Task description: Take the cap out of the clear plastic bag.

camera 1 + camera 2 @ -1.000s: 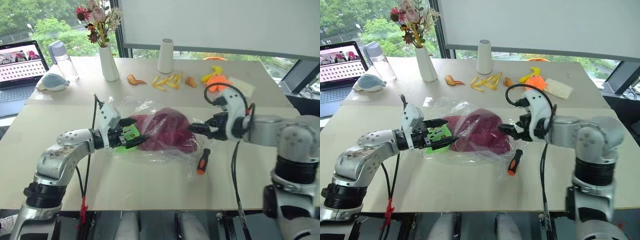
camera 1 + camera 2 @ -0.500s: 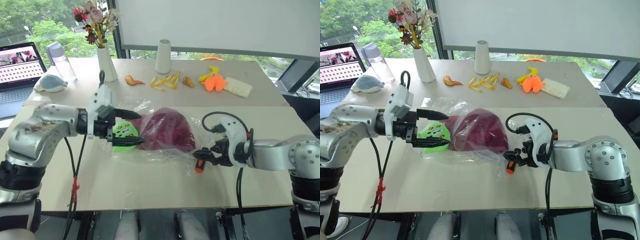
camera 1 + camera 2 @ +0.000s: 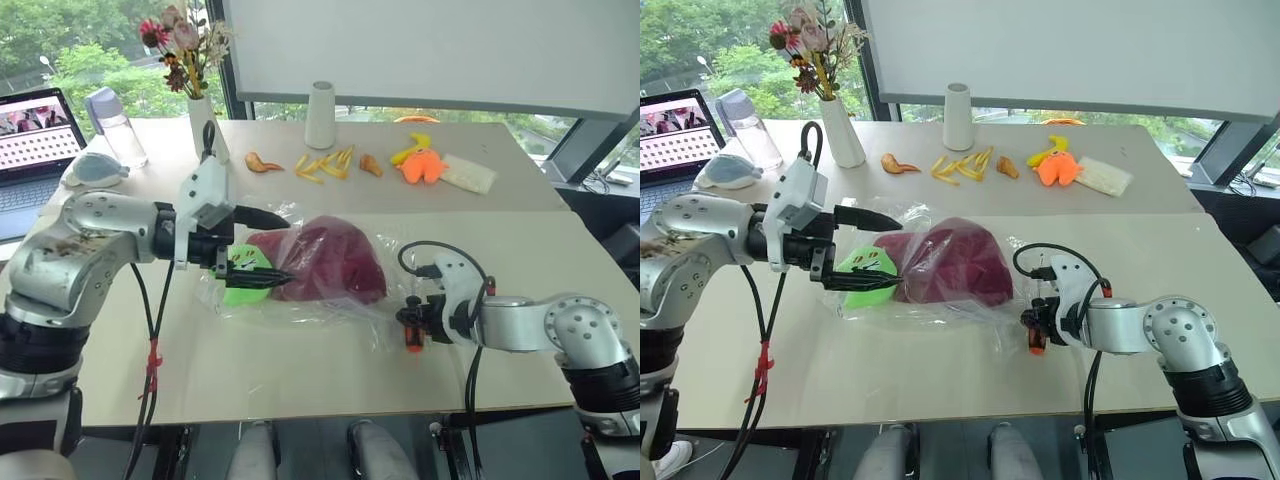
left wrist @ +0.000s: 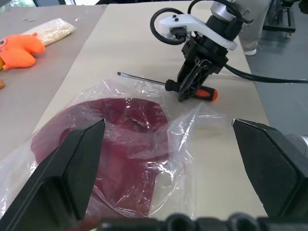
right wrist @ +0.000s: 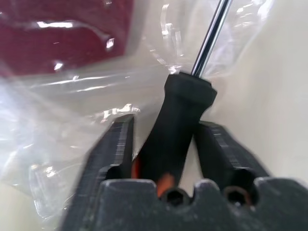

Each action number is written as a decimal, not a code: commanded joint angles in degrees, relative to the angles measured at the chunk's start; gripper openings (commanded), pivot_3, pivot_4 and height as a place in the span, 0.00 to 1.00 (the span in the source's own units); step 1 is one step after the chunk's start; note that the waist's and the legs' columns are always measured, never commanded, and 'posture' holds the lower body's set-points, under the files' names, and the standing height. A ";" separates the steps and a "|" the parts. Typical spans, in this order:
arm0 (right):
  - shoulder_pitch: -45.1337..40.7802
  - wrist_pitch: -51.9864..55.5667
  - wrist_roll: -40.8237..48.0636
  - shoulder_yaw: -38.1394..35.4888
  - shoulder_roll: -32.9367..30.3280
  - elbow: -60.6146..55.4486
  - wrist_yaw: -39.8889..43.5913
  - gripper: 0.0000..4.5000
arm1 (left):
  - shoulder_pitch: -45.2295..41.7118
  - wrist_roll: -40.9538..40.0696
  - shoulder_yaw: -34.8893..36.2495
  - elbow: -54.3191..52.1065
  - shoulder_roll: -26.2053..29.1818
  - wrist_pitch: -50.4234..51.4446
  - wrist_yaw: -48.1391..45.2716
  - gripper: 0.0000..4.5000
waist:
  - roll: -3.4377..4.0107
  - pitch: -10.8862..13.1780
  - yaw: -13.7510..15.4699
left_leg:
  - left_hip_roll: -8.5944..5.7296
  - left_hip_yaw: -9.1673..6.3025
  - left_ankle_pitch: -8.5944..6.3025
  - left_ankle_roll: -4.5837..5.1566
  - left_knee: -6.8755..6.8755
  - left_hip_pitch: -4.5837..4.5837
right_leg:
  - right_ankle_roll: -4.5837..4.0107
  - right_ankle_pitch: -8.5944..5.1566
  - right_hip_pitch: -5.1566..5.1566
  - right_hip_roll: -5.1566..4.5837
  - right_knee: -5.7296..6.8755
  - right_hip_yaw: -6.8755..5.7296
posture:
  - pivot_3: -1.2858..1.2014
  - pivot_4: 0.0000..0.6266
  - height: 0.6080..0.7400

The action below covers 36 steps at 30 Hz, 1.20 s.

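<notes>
Left gripper (image 3: 262,247) hangs wide open well above the bag's left end, neither finger down by the green toy (image 3: 243,280). Right gripper (image 3: 412,322) sits low at the bag's near right corner, its fingers narrowed around the black-and-orange handle of a screwdriver (image 4: 192,90) lying on the table (image 3: 300,370); whether they have fully pinched it I cannot tell.

Bag (image 3: 300,262) lies flat mid-table, wider than everything in it. I judge it thin, crinkly and slick: it will slide and bunch rather than resist, so it needs pinning or a pinch on a loose fold at the edge. Its mouth cannot be made out for certain.

Cap (image 3: 325,262), maroon, lies inside the bag towards the right, well covered by film. It looks light and soft in the crown, stiffer at the brim, so the brim or crown edge seems the surest hold. The toy, smaller, sits at the cap's left.
</notes>
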 commanded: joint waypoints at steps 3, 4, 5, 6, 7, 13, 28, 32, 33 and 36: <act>-1.71 1.37 -1.45 -0.96 -2.20 -0.29 2.05 0.17 | 0.08 1.84 0.46 0.10 -0.24 -3.15 -0.36 1.00 | 0.00 0.00 0.02 | 0.00 0.00 -0.01 0.01 -0.03 0.05 | -0.01 0.00 0.03 0.00 -0.01 0.00 | 0.52 0.24 1.00; -2.28 1.89 -1.79 -1.09 -2.94 -0.55 2.75 0.17 | 0.15 2.26 0.07 0.36 -0.36 -3.58 -0.60 1.00 | 0.01 0.01 0.08 | 0.00 0.00 -0.01 0.01 -0.03 0.05 | -0.01 -0.01 0.03 -0.01 -0.01 0.00 | 0.52 0.24 1.00; -2.65 2.21 -2.02 -1.14 -3.44 -0.71 3.28 0.17 | 0.18 2.56 -0.15 0.51 -0.43 -3.83 -0.80 1.00 | 0.01 0.01 0.15 | -0.02 0.01 -0.01 0.01 -0.03 0.03 | -0.01 -0.01 0.02 -0.03 -0.01 0.01 | 0.52 0.24 1.00; -3.16 2.56 -2.77 -1.27 -4.05 -0.90 4.16 0.17 | 0.23 2.83 -0.30 0.69 -0.55 -4.21 -0.97 1.00 | 0.01 0.01 0.18 | -0.01 0.01 -0.01 0.01 -0.04 0.01 | -0.01 -0.01 0.01 -0.03 -0.02 0.00 | 0.52 0.24 1.00; -3.77 2.48 -3.65 -1.93 -4.76 -0.70 4.95 0.17 | 0.28 3.03 -0.34 0.95 -0.76 -4.65 -1.06 1.00 | 0.01 0.01 0.21 | -0.01 0.01 -0.01 0.01 -0.04 0.00 | -0.02 -0.01 0.00 -0.03 -0.02 0.00 | 0.52 0.24 1.00; -10.20 -11.20 -31.74 -0.71 -16.55 3.43 27.64 0.17 | -0.97 4.05 -0.93 3.56 -2.53 -7.28 -2.76 1.00 | 0.09 0.06 0.75 | -0.07 0.01 -0.01 0.01 0.01 -0.20 | 0.00 -0.01 -0.19 -0.06 -0.03 -0.01 | 0.52 0.24 1.00; -39.26 -67.62 -84.16 10.19 2.52 80.11 51.99 0.17 | 6.92 1.88 5.52 -7.71 -2.37 -0.64 6.66 1.00 | 0.28 0.19 -1.18 | -0.10 0.05 -0.02 0.04 -0.07 -0.51 | 0.10 0.46 -0.65 0.00 0.11 0.11 | 0.52 0.24 1.00; -40.26 -71.69 -87.16 6.78 4.00 86.61 50.57 0.17 | 9.94 -0.38 8.15 -11.86 -1.66 2.31 9.64 1.00 | 0.28 0.19 -0.73 | -0.15 0.05 -0.02 0.04 -0.10 -0.52 | 0.13 0.43 -0.62 -0.05 0.09 0.09 | 0.52 0.24 1.00; -40.33 -72.12 -87.80 6.06 4.12 87.31 50.37 0.17 | 10.53 -0.81 8.72 -12.55 -1.53 2.83 10.21 1.00 | 0.28 0.19 -0.69 | -0.17 0.05 -0.02 0.04 -0.09 -0.52 | 0.14 0.44 -0.62 -0.07 0.09 0.10 | 0.52 0.24 1.00; -40.26 -73.46 -86.37 0.78 4.53 88.86 50.54 0.40 | 11.56 -1.23 9.02 -13.83 -1.46 3.91 11.98 1.00 | 0.29 0.19 -0.70 | -0.17 0.05 -0.02 0.04 -0.02 -0.51 | 0.14 0.46 -0.60 -0.07 0.13 0.10 | 0.52 0.24 1.00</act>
